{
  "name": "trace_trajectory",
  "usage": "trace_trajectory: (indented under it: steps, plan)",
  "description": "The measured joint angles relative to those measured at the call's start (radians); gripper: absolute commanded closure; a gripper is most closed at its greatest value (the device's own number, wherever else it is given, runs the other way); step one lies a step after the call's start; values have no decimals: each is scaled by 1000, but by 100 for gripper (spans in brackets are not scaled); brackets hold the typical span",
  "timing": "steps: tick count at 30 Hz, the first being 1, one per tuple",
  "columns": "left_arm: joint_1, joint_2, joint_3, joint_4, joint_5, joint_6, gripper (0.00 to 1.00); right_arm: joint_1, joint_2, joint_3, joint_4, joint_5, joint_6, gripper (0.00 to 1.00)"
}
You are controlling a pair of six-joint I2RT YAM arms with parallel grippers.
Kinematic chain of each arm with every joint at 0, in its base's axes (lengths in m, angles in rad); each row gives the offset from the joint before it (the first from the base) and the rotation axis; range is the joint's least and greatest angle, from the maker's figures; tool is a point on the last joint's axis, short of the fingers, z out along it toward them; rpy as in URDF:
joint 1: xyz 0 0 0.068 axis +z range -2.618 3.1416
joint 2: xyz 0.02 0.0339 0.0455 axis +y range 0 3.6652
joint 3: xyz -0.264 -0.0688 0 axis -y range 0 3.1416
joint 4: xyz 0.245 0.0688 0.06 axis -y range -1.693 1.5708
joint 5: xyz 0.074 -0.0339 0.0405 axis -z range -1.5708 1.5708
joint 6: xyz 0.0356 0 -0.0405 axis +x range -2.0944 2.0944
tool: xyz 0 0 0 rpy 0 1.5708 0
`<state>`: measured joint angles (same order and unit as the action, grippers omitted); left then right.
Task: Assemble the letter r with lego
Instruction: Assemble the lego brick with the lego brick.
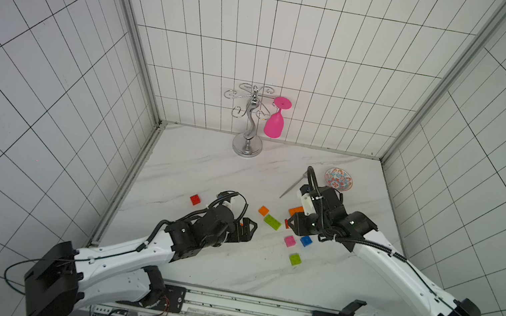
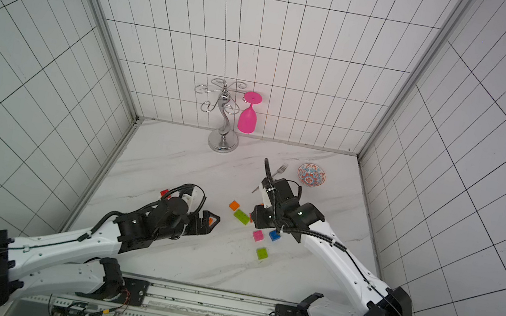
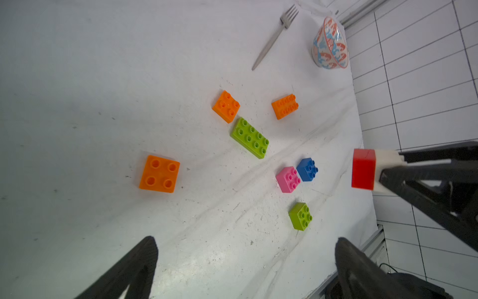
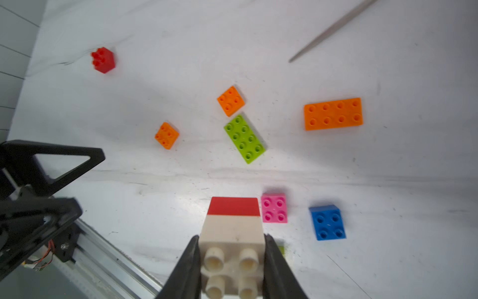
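The right gripper (image 4: 232,240) is clamped on the cream brick (image 4: 232,225), which is joined to a red brick (image 4: 234,206). It holds the pair off the table, just beside the long lime brick (image 4: 244,139). The left gripper (image 3: 245,242) gapes wide and empty on that lime brick's other side, with an orange square brick (image 3: 159,174) near its fingers.

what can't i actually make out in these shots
Long orange brick: in both top views, mostly under the right wrist.
Held cream-and-red stack: in both top views, almost wholly covered by the right claw.
Fork: right wrist view, tines cut off by the edge.
Small lime brick: right wrist view, a sliver behind a claw finger.
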<state>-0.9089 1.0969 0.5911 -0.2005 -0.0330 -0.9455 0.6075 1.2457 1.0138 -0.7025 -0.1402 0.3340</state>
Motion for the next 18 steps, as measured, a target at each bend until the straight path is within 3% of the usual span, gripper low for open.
trace_trajectory:
  steps: [7, 18]
  plan:
    - [-84, 245, 31, 195, 62, -48, 2, -25, 97, -13, -93, 8, -65, 100]
    - [-85, 302, 14, 297, 85, -119, 2, 64, 239, -11, -88, 58, -110, 100]
